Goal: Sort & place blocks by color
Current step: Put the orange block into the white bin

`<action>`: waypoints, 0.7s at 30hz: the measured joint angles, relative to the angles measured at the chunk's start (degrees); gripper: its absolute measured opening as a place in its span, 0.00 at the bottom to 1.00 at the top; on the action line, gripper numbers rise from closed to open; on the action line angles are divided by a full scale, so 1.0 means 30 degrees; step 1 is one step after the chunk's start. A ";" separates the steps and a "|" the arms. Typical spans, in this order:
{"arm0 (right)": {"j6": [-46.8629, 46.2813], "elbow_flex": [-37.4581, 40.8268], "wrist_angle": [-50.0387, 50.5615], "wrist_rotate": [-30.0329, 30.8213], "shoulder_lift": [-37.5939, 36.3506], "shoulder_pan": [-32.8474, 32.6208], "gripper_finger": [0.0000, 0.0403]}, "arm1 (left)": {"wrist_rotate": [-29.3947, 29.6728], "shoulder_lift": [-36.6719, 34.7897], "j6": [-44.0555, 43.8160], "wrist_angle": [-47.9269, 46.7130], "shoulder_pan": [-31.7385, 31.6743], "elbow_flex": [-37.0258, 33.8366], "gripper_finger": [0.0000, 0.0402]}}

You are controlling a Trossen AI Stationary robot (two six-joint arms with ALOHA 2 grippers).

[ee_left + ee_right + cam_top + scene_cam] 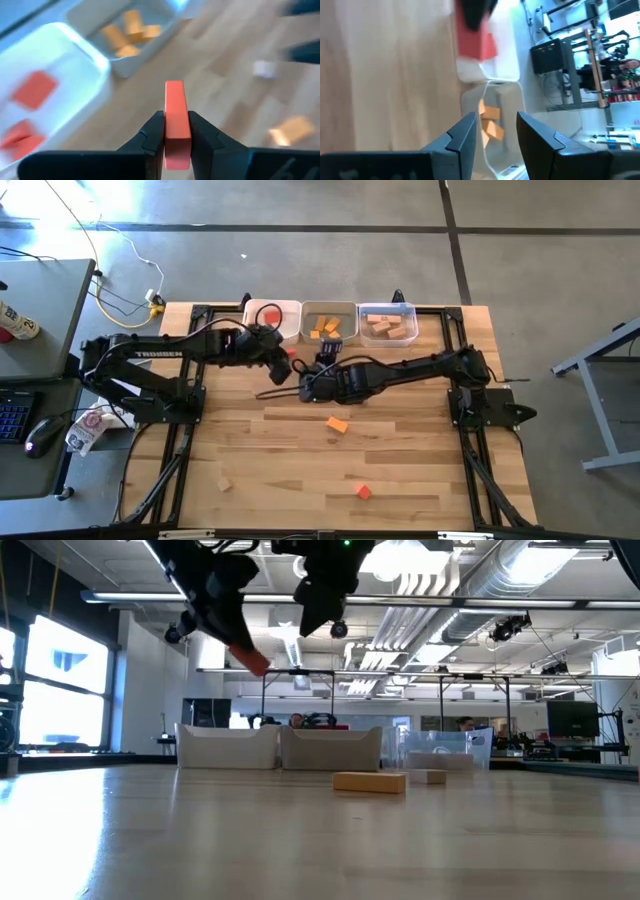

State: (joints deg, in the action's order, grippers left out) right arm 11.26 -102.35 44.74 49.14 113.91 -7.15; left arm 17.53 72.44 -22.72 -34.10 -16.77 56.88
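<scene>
Wooden table (400, 460): bins (328, 322) partly filled, three blocks (337, 424) loose; left gripper (177, 137) clamps red block (177, 122), right gripper (492, 132) fingers apart.

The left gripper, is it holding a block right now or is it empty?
Holding one. In the left wrist view the left gripper is shut on a red block, clamped between its two fingers, near the bin with red blocks.

Three bins (330, 308) line the table's (260, 450) far edge, blocks (338, 424) scattered before them.
</scene>
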 joint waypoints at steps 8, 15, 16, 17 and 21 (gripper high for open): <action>-0.1973 0.0000 0.1712 -0.0996 -0.0007 -0.0631 0.31 | 0.1672 0.0000 0.0770 -0.1278 -0.2682 0.0000 0.11; -0.4479 0.0000 0.3743 -0.4420 -0.0007 -0.0893 0.31 | 0.1134 0.0715 0.2157 -0.1234 -0.5895 0.0000 0.11; -0.4903 0.0000 0.4038 -0.4789 -0.0005 -0.0891 0.31 | 0.0891 0.0930 0.2392 -0.1111 -0.6277 0.0000 0.11; -0.5379 0.0000 0.4303 -0.5118 -0.0007 -0.0886 0.31 | 0.0673 0.1220 0.2629 -0.0958 -0.6641 0.0000 0.11; -0.7103 0.0001 0.5213 -0.5915 -0.0004 -0.0879 0.31 | -0.0111 0.2313 0.3463 0.0479 -0.7678 -0.0007 0.11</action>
State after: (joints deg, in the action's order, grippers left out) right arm -10.05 -102.34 60.38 31.39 113.89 -9.78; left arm 17.20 79.38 -12.33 -32.66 -39.81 56.86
